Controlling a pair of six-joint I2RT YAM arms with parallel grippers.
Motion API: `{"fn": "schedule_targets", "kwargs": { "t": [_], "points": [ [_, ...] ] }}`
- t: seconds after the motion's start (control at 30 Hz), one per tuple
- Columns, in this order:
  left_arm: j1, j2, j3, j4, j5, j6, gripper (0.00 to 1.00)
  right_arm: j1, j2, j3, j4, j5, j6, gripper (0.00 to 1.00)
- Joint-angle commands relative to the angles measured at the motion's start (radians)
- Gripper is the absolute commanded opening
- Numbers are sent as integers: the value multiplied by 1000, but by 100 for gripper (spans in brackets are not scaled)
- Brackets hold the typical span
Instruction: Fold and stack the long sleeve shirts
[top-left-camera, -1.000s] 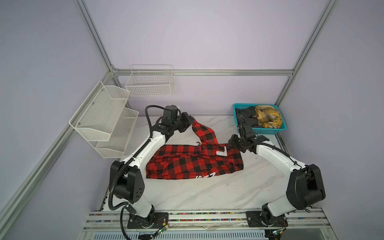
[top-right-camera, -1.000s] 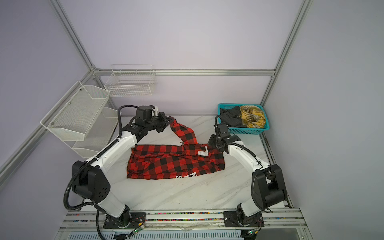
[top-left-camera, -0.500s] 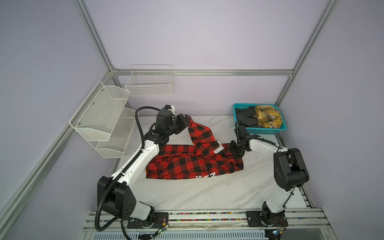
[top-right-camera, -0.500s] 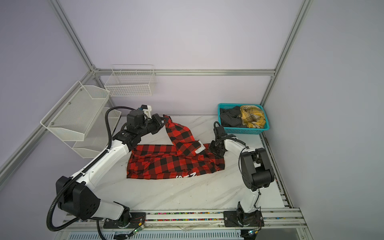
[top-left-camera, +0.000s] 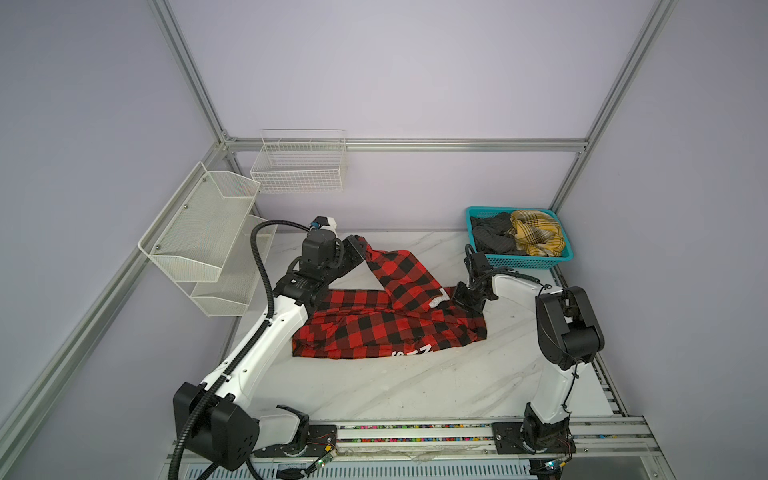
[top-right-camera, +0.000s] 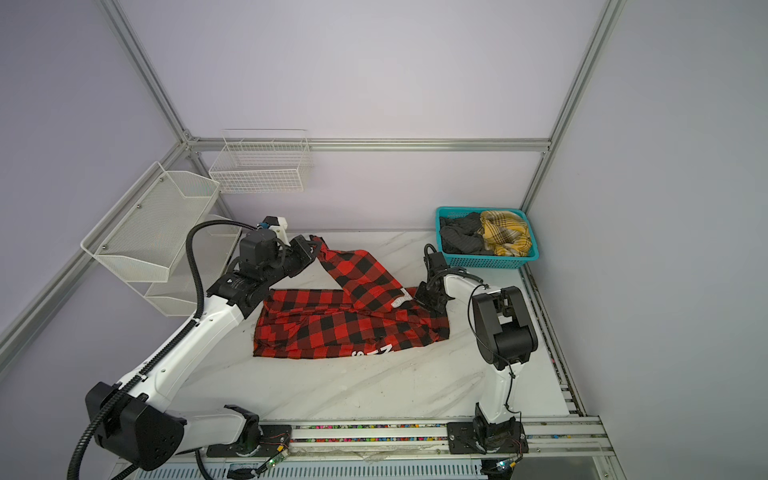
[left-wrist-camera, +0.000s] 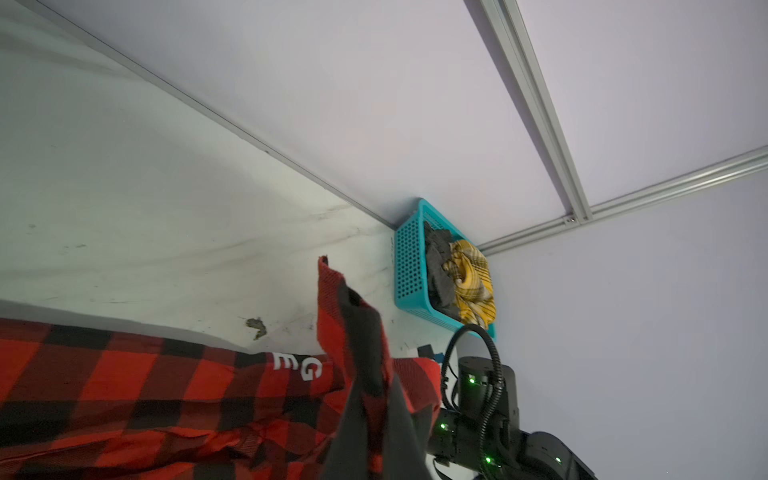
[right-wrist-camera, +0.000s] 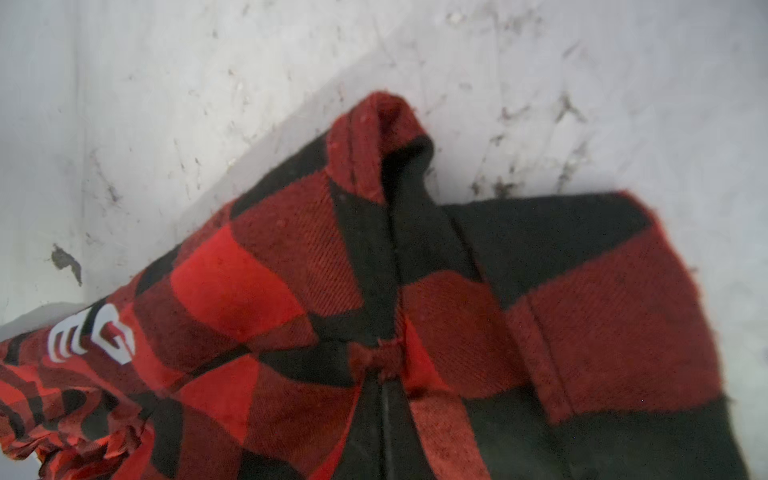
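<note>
The left tool (top-left-camera: 360, 249) is seen clamped on the cuff end of one sleeve (top-left-camera: 399, 270), which is held raised above the back of the bench (top-left-camera: 415, 386). In the left wrist view the checked cloth is pinched between the dark fingers (left-wrist-camera: 361, 332). The right tool (top-left-camera: 464, 302) is closed on the right-hand edge of the red-and-black shirt (top-left-camera: 374, 328), low against the bench. In the right wrist view a ridge of cloth is gathered up at the grip.

The rest of the shirt is spread flat across the middle of the bench, with part of its white letters (top-left-camera: 411, 353) showing at the near edge. The sleeve slopes down from the left tool to the body of the shirt, just beside the right tool.

The step in hand is judged to be the folding of this sleeve across the body. For a good fold, the right-hand edge should be kept pinned or only slightly lifted, so that the body is not dragged. The cuff should be carried over in a low arc and laid straight along the shirt, and released only once the cloth lies flat.

The yellow plaid shirt (top-left-camera: 538, 232) and the dark grey shirt (top-left-camera: 492, 237) are left crumpled in the teal basket (top-left-camera: 528, 261) at the back right corner, not yet folded.
</note>
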Motion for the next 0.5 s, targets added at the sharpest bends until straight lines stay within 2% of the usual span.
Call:
{"fn": "schedule_targets", "kwargs": {
  "t": [0.0, 0.13, 0.33, 0.47],
  "points": [
    [0, -50, -66, -150, -229, 80, 0, -8, 7, 13, -45, 30, 4, 0],
    [3, -25, -139, -206, -303, 112, 0, -8, 4, 37, -73, 31, -16, 0],
    [18, 27, -243, -153, -391, 112, 0, -7, 27, 106, -120, 31, -54, 0],
    [28, 47, -284, -110, -404, 145, 0, 2, 70, 158, -156, 22, -75, 0]
  ]
}}
